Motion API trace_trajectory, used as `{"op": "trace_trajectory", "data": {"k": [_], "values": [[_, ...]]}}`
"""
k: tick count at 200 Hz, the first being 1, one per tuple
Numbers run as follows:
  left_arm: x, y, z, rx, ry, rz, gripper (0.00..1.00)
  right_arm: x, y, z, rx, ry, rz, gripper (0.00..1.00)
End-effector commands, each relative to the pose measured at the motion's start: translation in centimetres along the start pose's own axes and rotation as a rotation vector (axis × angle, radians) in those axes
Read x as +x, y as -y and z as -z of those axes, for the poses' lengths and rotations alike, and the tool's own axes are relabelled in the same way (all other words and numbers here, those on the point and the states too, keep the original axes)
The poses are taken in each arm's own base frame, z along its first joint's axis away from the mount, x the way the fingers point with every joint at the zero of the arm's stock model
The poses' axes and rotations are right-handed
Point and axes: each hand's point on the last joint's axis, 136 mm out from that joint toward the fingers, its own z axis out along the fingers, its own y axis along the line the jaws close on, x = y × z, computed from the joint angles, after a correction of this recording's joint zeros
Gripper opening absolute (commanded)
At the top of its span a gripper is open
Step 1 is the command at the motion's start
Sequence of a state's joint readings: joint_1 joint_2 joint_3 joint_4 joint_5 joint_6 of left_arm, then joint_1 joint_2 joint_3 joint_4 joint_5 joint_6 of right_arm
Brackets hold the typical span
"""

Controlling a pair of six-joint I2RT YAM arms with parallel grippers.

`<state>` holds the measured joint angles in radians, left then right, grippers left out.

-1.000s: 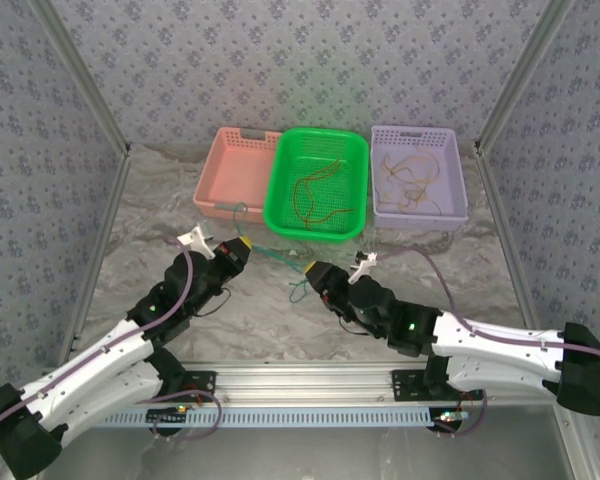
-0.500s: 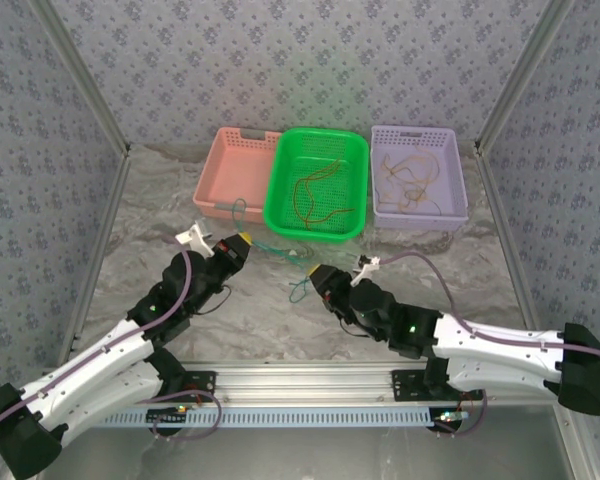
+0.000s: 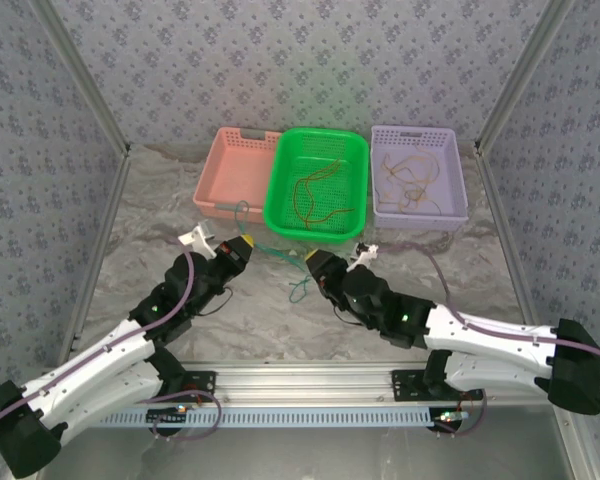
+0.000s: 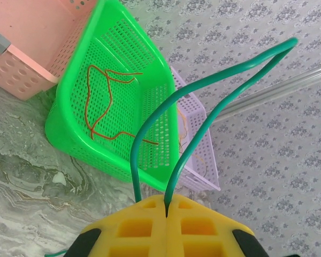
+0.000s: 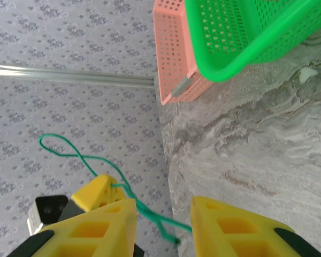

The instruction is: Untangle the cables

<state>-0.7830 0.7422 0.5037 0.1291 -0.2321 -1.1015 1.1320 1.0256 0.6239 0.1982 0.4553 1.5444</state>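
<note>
A green cable (image 3: 280,254) stretches over the table between my two grippers, and a loose loop of it (image 3: 298,290) lies below. My left gripper (image 3: 244,243) is shut on this cable; in the left wrist view the cable (image 4: 150,123) rises from the closed yellow fingertips (image 4: 166,206) in a tall arch. My right gripper (image 3: 314,262) is open. In the right wrist view the cable (image 5: 150,213) runs across the gap of that gripper (image 5: 163,206), unpinched. A red-orange cable (image 3: 315,195) lies in the green basket (image 3: 280,215). Yellowish cables (image 3: 410,180) lie in the purple basket (image 3: 458,215).
A pink basket (image 3: 225,150) stands left of the green one, with a thin cable end (image 3: 242,208) at its front edge. The three baskets line the back of the marbled table (image 3: 150,220). Patterned walls (image 3: 40,200) close in both sides and the back.
My right arm has shifted a little left and forward, toward the left gripper, and its jaws have narrowed slightly. The left gripper stays shut on the green cable.
</note>
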Motion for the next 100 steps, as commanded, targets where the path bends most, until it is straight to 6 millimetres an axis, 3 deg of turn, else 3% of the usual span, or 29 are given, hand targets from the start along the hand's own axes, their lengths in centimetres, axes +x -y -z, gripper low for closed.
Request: {"op": "trace_trajectory", "data": {"k": [1, 58, 100], "values": [[-0.3, 1.1, 0.1, 0.040, 0.016, 0.007, 0.00, -0.3, -1.7, -0.7, -0.033, 0.011, -0.011, 0.34], [-0.1, 1.0, -0.1, 0.036, 0.013, 0.006, 0.00, 0.7, -1.1, -1.7, -0.012, -0.017, -0.026, 0.26], [-0.1, 0.9, -0.3, 0.035, 0.017, 0.016, 0.00, 0.5, -0.6, -1.6, 0.011, -0.001, -0.012, 0.00]]}}
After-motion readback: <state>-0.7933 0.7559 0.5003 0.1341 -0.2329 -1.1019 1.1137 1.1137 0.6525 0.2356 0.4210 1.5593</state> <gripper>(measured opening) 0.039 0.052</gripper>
